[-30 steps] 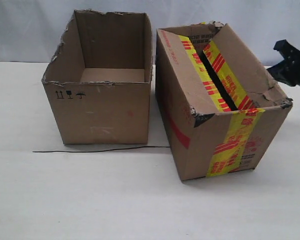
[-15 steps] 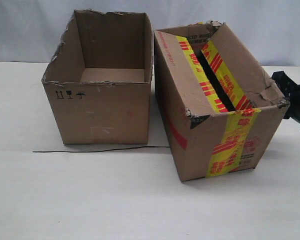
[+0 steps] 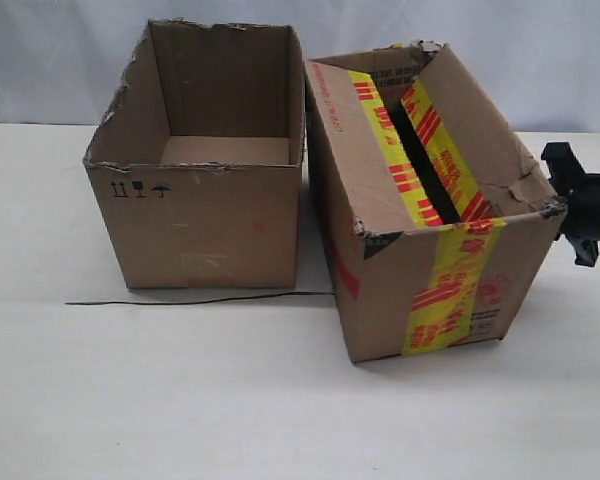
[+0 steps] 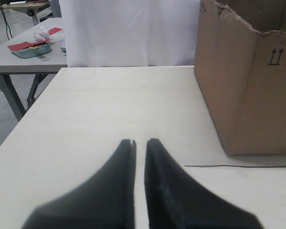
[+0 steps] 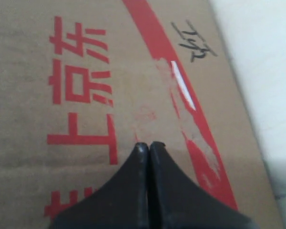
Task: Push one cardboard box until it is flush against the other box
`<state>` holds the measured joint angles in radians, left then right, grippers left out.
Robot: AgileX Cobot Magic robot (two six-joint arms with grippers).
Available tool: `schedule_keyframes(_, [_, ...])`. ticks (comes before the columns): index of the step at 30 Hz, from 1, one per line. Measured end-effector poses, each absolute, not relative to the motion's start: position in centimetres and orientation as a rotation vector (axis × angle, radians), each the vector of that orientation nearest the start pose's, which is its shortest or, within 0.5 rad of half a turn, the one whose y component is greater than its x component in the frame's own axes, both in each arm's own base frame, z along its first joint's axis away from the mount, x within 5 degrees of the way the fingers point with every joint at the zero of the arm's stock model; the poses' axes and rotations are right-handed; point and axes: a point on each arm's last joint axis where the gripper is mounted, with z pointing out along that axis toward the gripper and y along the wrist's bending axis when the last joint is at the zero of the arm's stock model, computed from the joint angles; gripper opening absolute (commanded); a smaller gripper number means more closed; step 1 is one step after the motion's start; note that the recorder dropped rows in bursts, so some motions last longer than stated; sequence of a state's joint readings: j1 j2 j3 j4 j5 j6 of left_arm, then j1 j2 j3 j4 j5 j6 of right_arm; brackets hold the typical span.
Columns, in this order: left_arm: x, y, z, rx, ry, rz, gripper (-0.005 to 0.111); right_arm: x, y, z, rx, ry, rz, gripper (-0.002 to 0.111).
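Note:
The plain brown box point(image 3: 205, 220) with a ragged rim stands open at the left; the left wrist view shows its corner point(image 4: 248, 86) with black symbols. To its right, turned at an angle, stands the yellow-and-red-taped box point(image 3: 430, 270); their far corners nearly meet and a gap widens toward the front. My right gripper point(image 3: 565, 200) is shut with its tips point(image 5: 148, 144) pressed against the taped box's printed right side point(image 5: 86, 71). My left gripper point(image 4: 139, 141) hovers over bare table short of the plain box, holding nothing, with only a thin slit between its fingers. The exterior view does not show it.
A thin black wire point(image 3: 200, 299) lies on the white table in front of the plain box, also visible as a wire point(image 4: 238, 166) from the left wrist. Beyond the table's left edge stands a side table with a teal tray point(image 4: 31, 49). A white curtain hangs behind.
The right gripper dropped and moved left against the taped box's right side. The taped box slid left, narrowing the gap to the plain box.

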<state>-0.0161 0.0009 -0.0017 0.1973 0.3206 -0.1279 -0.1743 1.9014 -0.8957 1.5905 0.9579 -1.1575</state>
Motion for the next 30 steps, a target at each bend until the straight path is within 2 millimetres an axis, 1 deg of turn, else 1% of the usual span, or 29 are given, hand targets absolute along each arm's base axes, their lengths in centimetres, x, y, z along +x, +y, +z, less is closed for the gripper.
schedule_keyframes(3, [5.4, 0.5, 18.5, 0.024, 1.798, 0.087, 0.000, 33.9, 2.3, 14.3, 0.285, 2.311, 1.356, 0.000])
schedule_keyframes(7, [5.4, 0.5, 18.5, 0.024, 1.798, 0.087, 0.000, 34.0, 3.9, 13.2, 0.231, 2.328, 1.381, 0.000])
schedule_keyframes(9, [5.4, 0.5, 18.5, 0.024, 1.798, 0.087, 0.000, 34.1, 4.3, 12.7, 0.232, 2.328, 1.389, 0.000])
schedule_keyframes(16, [5.4, 0.5, 18.5, 0.024, 1.798, 0.087, 0.000, 34.9, 4.3, 13.0, 0.215, 2.304, 1.380, 0.000])
schedule_keyframes(18, [5.4, 0.5, 18.5, 0.024, 1.798, 0.087, 0.000, 35.3, 4.3, 13.3, 0.196, 2.291, 1.373, 0.000])
schedule_keyframes(20, [5.4, 0.5, 18.5, 0.024, 1.798, 0.087, 0.000, 35.6, 4.2, 14.5, 0.162, 2.268, 1.359, 0.000])
schedule_keyframes(21, [5.4, 0.5, 18.5, 0.024, 1.798, 0.087, 0.000, 35.7, 3.9, 15.9, 0.141, 2.240, 1.343, 0.000])
schedule_keyframes(22, [5.4, 0.5, 18.5, 0.024, 1.798, 0.087, 0.000, 35.7, 3.8, 16.7, 0.126, 2.229, 1.335, 0.000])
schedule_keyframes(24, [5.4, 0.5, 18.5, 0.024, 1.798, 0.087, 0.000, 35.3, 3.3, 20.5, 0.046, 2.207, 1.216, 0.000])
schedule_keyframes(25, [5.4, 0.5, 18.5, 0.024, 1.798, 0.087, 0.000, 35.2, 3.1, 21.8, 0.024, 2.208, 1.157, 0.000])
schedule_keyframes(26, [5.4, 0.5, 18.5, 0.024, 1.798, 0.087, 0.000, 34.7, 2.8, 24.3, -0.041, 2.204, 1.052, 0.000])
schedule_keyframes(28, [5.4, 0.5, 18.5, 0.024, 1.798, 0.087, 0.000, 33.9, 2.8, 26.9, -0.106, 2.198, 0.955, 0.000])
schedule_keyframes(30, [5.4, 0.5, 18.5, 0.024, 1.798, 0.087, 0.000, 32.6, 3.1, 30.0, -0.216, 2.182, 0.840, 0.000])
